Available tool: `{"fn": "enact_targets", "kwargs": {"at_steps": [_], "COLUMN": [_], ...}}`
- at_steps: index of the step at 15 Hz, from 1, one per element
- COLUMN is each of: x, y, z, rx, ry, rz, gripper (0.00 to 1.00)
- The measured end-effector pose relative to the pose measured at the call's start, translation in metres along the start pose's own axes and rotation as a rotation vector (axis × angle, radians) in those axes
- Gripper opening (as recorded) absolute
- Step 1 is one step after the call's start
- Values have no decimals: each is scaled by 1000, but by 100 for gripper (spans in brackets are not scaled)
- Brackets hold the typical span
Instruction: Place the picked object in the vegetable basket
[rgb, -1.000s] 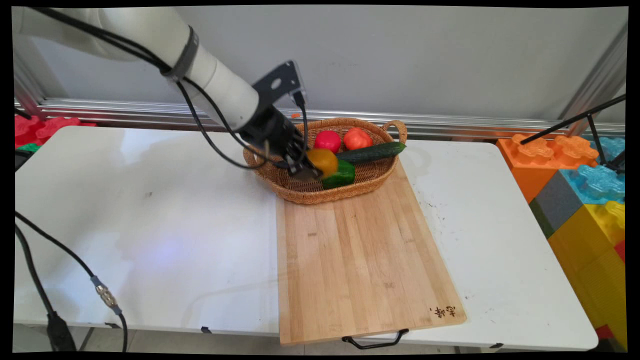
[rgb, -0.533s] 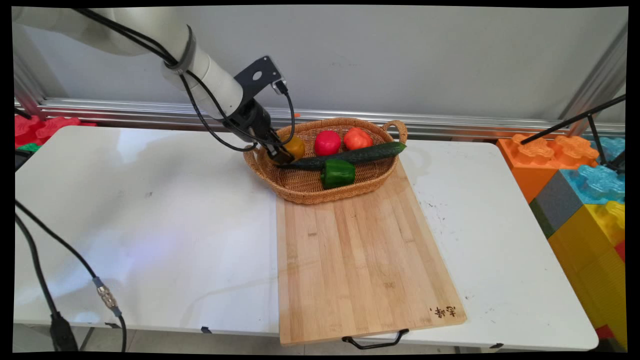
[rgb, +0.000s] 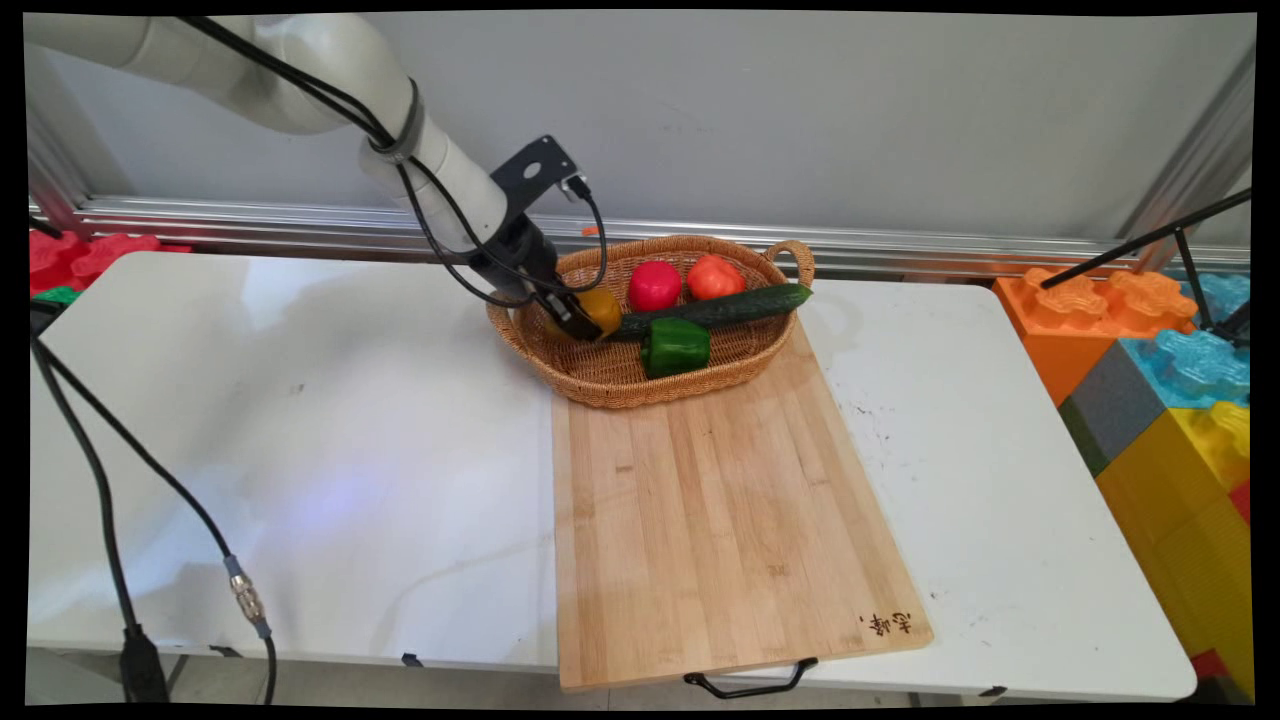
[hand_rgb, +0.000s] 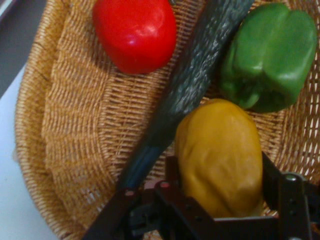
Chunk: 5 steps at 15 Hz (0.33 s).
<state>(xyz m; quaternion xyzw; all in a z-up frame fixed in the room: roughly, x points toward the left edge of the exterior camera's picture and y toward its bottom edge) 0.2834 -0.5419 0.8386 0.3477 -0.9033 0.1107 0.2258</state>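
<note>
My gripper (rgb: 585, 320) reaches down into the left end of a wicker basket (rgb: 600, 395), shut on a yellow pepper (rgb: 603, 305). In the hand view the yellow pepper (hand_rgb: 220, 155) sits between my fingers, low over the basket's weave (hand_rgb: 75, 125). A dark green cucumber (rgb: 720, 307) lies lengthwise in the basket, its end right beside the yellow pepper. A green pepper (rgb: 676, 346) lies at the near side. At the far side sit a red tomato (rgb: 654, 284) and an orange-red one (rgb: 714, 277). The hand view also shows the cucumber (hand_rgb: 195, 80), green pepper (hand_rgb: 270, 55) and red tomato (hand_rgb: 135, 32).
The basket stands on the far end of a wooden cutting board (rgb: 720, 500) on the white table (rgb: 300, 450). Big coloured toy blocks (rgb: 1170, 400) are stacked off the table's right edge, with a black stand leg (rgb: 1140, 240) above them. Black cables (rgb: 100, 500) hang at the near left.
The gripper carried the yellow pepper from the basket's middle to its left end, then shifted slightly right and lower. The green pepper and the cucumber's left part are now uncovered.
</note>
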Motion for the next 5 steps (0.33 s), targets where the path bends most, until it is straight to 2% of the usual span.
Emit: {"fn": "enact_targets", "kwargs": {"at_steps": [1, 2, 5], "x": [1, 2, 4], "y": [0, 0, 1], "z": [3, 5, 10], "rx": [-8, -13, -36], "ry": [2, 3, 5], "rz": [-2, -2, -5], "gripper": [0, 100, 100]}}
